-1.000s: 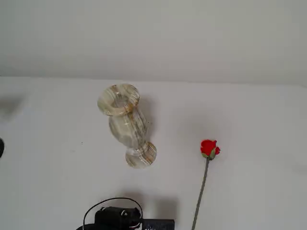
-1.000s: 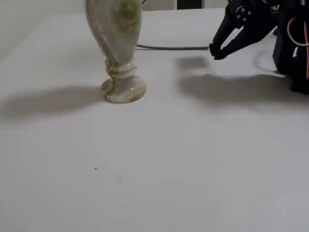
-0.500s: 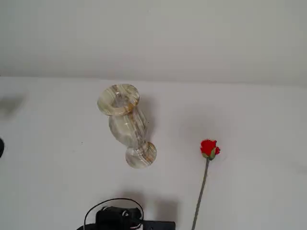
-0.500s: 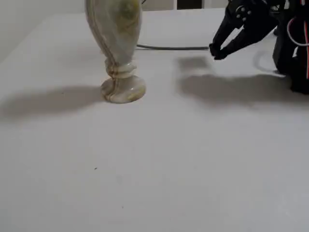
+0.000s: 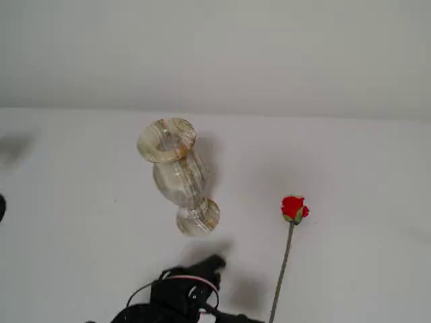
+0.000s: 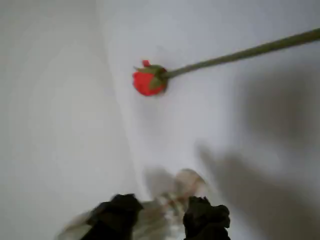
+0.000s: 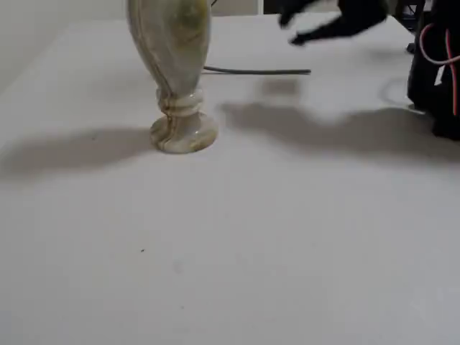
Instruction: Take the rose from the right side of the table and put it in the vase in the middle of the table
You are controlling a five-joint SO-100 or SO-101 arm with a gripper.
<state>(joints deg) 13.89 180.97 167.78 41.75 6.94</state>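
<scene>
The reach toward the rose (image 5: 293,208) is judged to be the step in hand; nothing has yet been picked up. In a fixed view from above, the rose is seen lying flat on the table (image 5: 363,175), its red bloom pointing toward the far edge and its thin stem running back to the near edge, right of the middle. The vase (image 5: 176,174) is seen standing upright near the middle of the table, well apart from the rose and to its left in that view; its rim is empty.

The gripper (image 5: 215,261) is seen low in that view, raised above the table just on the near side of the vase's foot, with its shadow cast on the surface beside it. In the wrist view the two dark fingertips (image 6: 117,210) are seen at the bottom edge with a clear gap between them and nothing held, so the jaws are taken to be parted; the blurred vase shows behind them and the rose lies further off, bloom (image 6: 148,81) to the left and stem to the right. In the low fixed view the gripper (image 7: 295,32) is blurred above the far part of the table.

For the next move, the gripper would need to be swung toward the stem, lowered with the jaws set across it, and closed on the thin stem close to the table.
</scene>
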